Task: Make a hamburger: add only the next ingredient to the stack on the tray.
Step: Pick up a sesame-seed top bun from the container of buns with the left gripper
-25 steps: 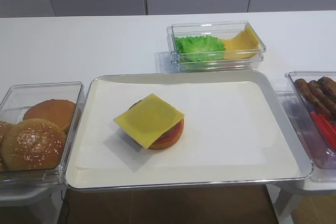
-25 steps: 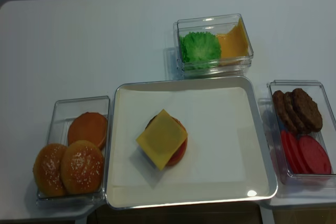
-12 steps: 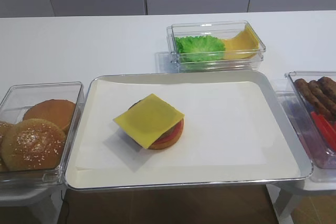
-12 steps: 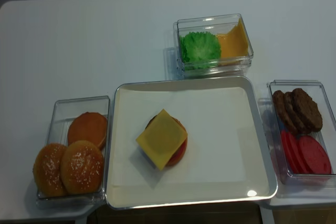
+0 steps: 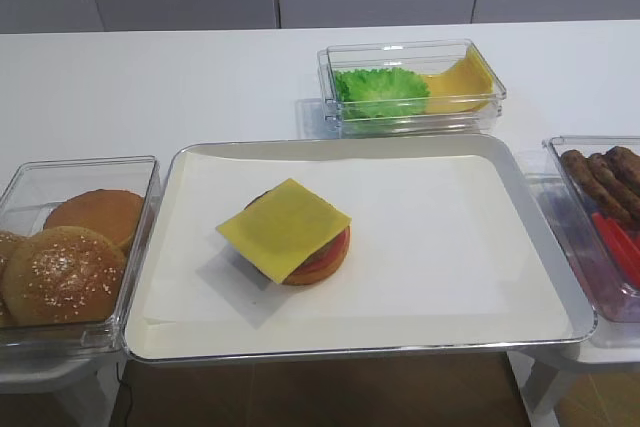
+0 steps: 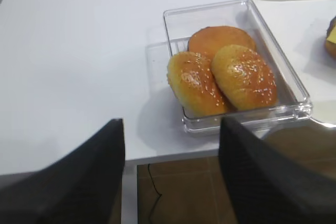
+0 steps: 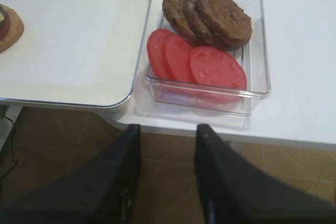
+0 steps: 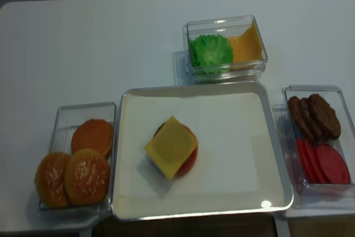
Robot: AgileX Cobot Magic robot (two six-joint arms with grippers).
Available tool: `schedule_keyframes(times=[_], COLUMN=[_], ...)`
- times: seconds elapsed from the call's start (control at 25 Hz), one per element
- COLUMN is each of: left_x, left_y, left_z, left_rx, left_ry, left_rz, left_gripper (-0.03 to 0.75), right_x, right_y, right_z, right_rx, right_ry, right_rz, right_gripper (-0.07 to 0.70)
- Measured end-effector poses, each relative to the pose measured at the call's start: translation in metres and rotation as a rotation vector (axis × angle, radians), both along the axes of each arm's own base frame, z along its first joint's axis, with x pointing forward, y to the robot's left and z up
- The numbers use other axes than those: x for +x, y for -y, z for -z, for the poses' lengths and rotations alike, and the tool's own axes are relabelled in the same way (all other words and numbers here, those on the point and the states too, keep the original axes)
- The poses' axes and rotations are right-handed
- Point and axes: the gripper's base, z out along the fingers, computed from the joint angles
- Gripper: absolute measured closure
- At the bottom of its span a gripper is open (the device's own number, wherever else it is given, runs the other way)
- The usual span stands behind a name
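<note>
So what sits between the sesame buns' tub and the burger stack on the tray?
In the high realsense view, only the tub wall, the tray rim and bare white paper separate the sesame bun from the stack.

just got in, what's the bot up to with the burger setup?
Nothing is being handled right now. The stack sits on the tray: bun, tomato, patty, with the square cheese on top. The sesame top bun that goes on next is still in its clear tub left of the tray. The left claw hangs open near the table edge, short of that tub, holding nothing. The right claw hangs open and empty below the tub of patties and tomato slices.
</note>
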Motion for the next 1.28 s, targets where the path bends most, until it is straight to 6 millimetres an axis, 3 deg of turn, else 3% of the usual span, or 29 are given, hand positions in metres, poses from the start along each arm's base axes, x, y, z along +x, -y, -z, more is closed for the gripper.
schedule_keyframes(times=[0.4,0.68,1.28], left_x=[0.039,0.072,0.148], left_y=[0.002,0.004,0.005], left_z=[-0.029,-0.032,-0.048], left_rx=[0.019,0.014,-0.030], left_ry=[-0.159,-0.287,-0.386], left_rz=[0.006,0.002,-0.068], left_gripper=[0.291,0.291,0.291], right_x=[0.000,0.000,0.000], right_y=[0.000,0.000,0.000], right_z=[0.000,0.000,0.000], right_rx=[0.000,0.000,0.000], right_ry=[0.000,0.000,0.000], right_rz=[0.000,0.000,0.000], right_gripper=[0.371,0.371,0.371])
